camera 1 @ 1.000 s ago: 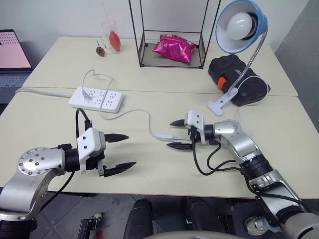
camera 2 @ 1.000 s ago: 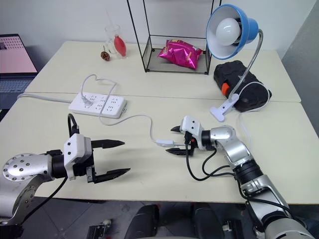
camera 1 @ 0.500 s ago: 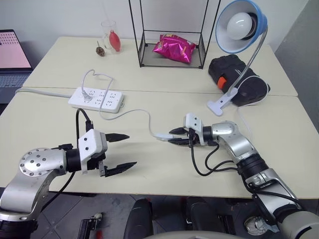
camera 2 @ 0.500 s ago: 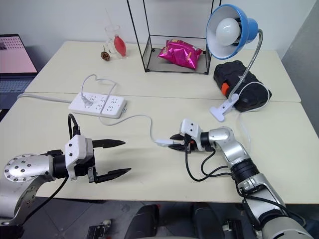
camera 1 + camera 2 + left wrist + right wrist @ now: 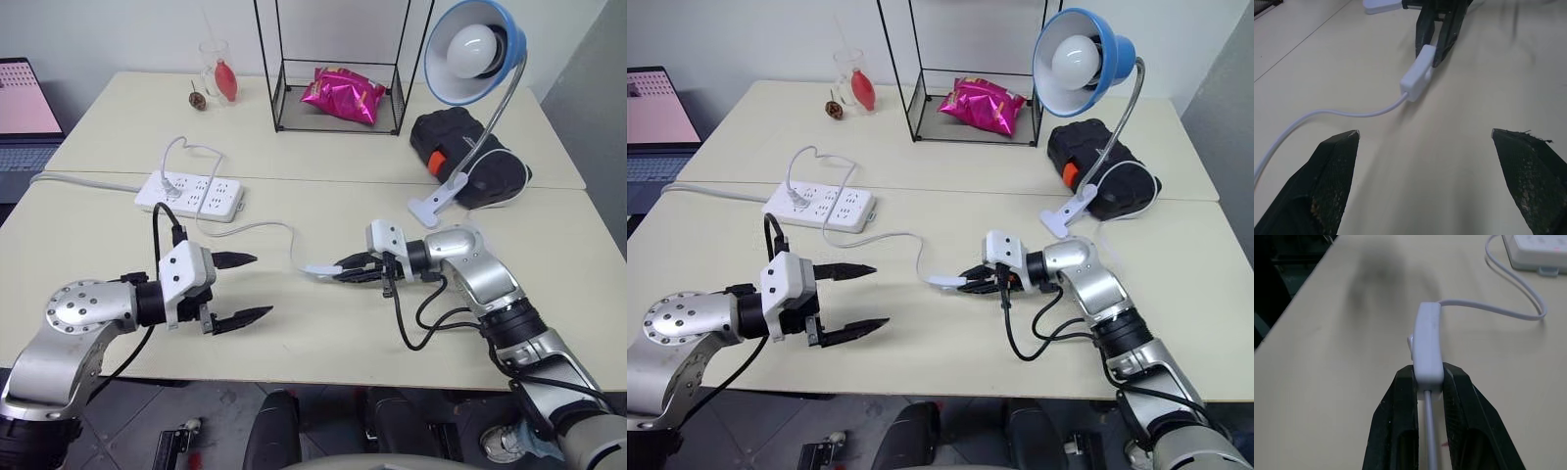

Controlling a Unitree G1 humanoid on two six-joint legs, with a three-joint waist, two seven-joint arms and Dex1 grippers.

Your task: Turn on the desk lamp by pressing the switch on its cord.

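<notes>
The desk lamp (image 5: 475, 41) stands at the back right, its blue shade facing me and its white clip base (image 5: 432, 206) on the table. Its thin white cord (image 5: 263, 224) curves from the power strip to the small white switch (image 5: 321, 268). My right gripper (image 5: 345, 269) is shut on the switch's rear end, holding it just above the tabletop; the right wrist view shows the switch (image 5: 1428, 340) sticking out beyond the black fingers (image 5: 1400, 396). To the left of the switch my left gripper (image 5: 263, 286) stands open and empty, pointing toward it.
A white power strip (image 5: 189, 195) lies at the back left with a grey cable. Behind stand a black wire frame (image 5: 338, 122) with a pink bag (image 5: 341, 94) inside, a black bag (image 5: 460, 147), a glass (image 5: 217, 69) and a laptop (image 5: 24, 110).
My right gripper has closed on the switch and raised it slightly off the table. The left gripper stays open, roughly where it was.
</notes>
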